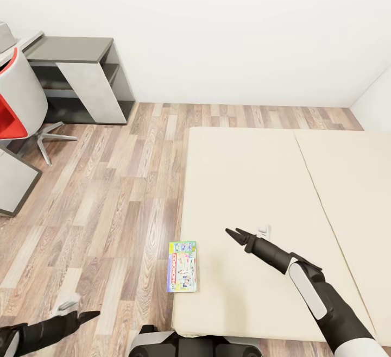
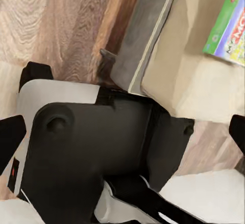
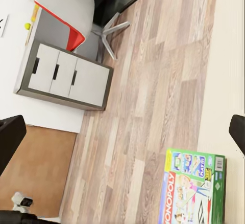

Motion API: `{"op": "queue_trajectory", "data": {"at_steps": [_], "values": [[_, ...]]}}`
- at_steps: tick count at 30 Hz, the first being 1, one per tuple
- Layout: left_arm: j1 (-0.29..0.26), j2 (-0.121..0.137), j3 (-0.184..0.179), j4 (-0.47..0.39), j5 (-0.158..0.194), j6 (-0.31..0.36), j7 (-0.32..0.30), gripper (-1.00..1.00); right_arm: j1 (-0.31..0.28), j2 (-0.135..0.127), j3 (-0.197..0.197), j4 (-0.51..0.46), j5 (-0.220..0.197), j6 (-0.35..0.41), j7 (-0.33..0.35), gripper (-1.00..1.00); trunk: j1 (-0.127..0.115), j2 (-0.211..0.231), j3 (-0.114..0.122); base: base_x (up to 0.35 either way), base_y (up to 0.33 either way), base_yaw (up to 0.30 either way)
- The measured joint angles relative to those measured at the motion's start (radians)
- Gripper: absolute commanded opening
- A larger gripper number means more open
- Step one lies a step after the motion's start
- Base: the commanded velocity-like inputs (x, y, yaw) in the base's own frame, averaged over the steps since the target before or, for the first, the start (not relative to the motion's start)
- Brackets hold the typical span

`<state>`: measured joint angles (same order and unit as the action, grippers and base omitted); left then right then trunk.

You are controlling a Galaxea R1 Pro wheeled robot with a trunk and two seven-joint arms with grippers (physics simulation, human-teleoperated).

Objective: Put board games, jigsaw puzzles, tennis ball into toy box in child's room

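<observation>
A wide beige bed (image 1: 260, 205) with a mattress in two sections fills the near right of the head view, its left edge running along a wood-plank floor (image 1: 103, 205) that reaches back to a plain white wall (image 1: 217, 25). On the near left corner of the mattress lies one board game (image 1: 182, 266), a flat green-edged Monopoly box (its left side slightly overhangs the edge of the bed). The right gripper (image 1: 232, 233) hovers above the mattress to the right of that box, well apart from it, its jaws spread open and holding nothing. The left gripper (image 1: 89, 315) hangs low over the floor at the near left, and whether its jaws are spread cannot be told. Against the far wall at the left stands a low dark-grey-topped cabinet (image 1: 81, 77), and nearer, at the left edge, a grey chair with a red seat (image 1: 19, 99) on a star base. In the right wrist view a white drawer unit (image 3: 66, 75) under the white tabletop (image 3: 13, 9) shows beside that chair, with the tennis ball (image 3: 27, 26) small on the tabletop.
</observation>
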<state>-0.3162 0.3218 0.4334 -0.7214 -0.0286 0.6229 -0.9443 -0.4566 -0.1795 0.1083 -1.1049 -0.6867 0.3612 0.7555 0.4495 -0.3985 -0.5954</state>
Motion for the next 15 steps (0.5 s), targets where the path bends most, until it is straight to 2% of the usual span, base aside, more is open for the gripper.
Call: {"op": "queue_trajectory", "data": {"at_steps": [2, 6, 9, 12, 15], "values": [[-0.035, 0.005, 0.000, -0.021, 0.000, 0.032, -0.087, 1.00, 0.000, 0.000, -0.007, 0.000, 0.000, 0.001, 0.000, 1.00, 0.000, 0.000, 0.000, 0.000, 0.000, 0.000], [-0.093, 0.047, 0.001, -0.033, 0.000, 0.091, -0.238, 1.00, 0.001, -0.001, -0.015, 0.003, -0.012, 0.001, 0.000, 1.00, 0.000, 0.000, 0.000, 0.000, 0.000, 0.000], [-0.114, 0.085, 0.002, -0.033, -0.002, 0.106, -0.386, 1.00, 0.008, -0.002, -0.017, -0.001, -0.035, 0.001, 0.001, 1.00, 0.000, 0.000, 0.000, 0.000, 0.000, 0.000], [-0.119, 0.096, 0.001, -0.032, -0.006, 0.103, -0.438, 1.00, 0.040, -0.002, -0.034, 0.000, -0.045, 0.001, 0.002, 1.00, 0.000, 0.000, 0.000, 0.000, 0.000, 0.000], [-0.120, 0.094, 0.000, -0.033, -0.004, 0.103, -0.450, 1.00, 0.048, -0.003, -0.051, -0.001, -0.047, 0.001, 0.003, 1.00, 0.000, 0.000, 0.000, 0.000, 0.000, 0.000]]}}
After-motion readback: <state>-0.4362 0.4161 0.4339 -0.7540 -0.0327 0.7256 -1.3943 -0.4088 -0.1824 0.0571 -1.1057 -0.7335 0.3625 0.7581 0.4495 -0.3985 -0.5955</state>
